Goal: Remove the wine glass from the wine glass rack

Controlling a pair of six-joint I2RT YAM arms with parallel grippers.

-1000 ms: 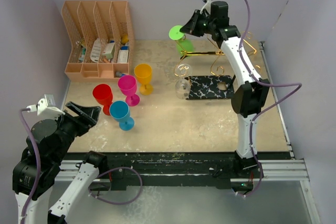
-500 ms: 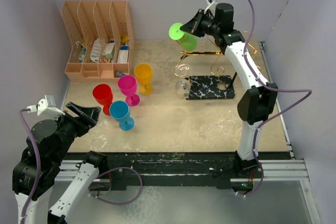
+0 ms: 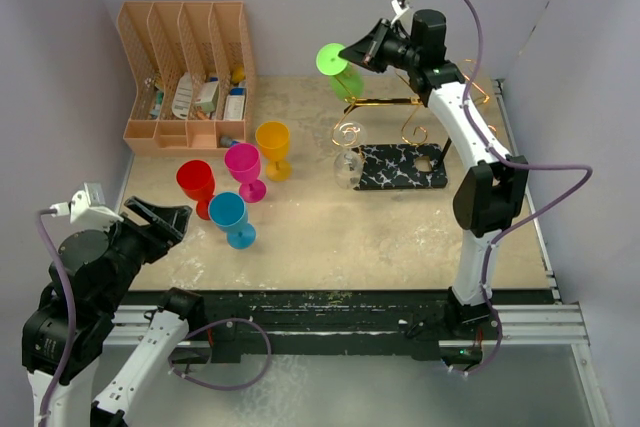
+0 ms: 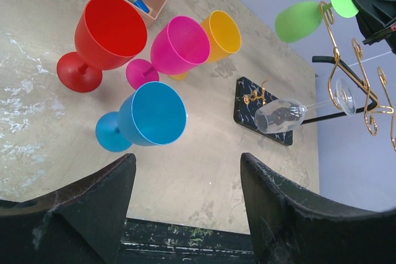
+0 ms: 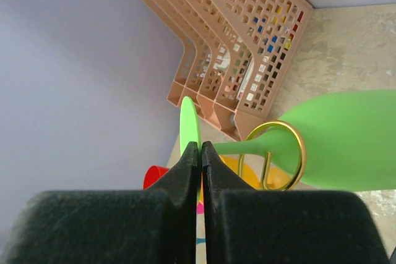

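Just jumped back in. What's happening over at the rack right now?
The right gripper is shut on the foot of the green wine glass at the wine glass rack. The stem runs through a gold loop of the rack, so the glass is not off yet. A clear glass hangs from the rack too. The left gripper is open and empty over the near left of the table.

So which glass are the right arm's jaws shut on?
The green wine glass, pinched by its flat foot up at the wine glass rack. The red, pink, orange and blue ones stand on the table; the clear one hangs from the rack.
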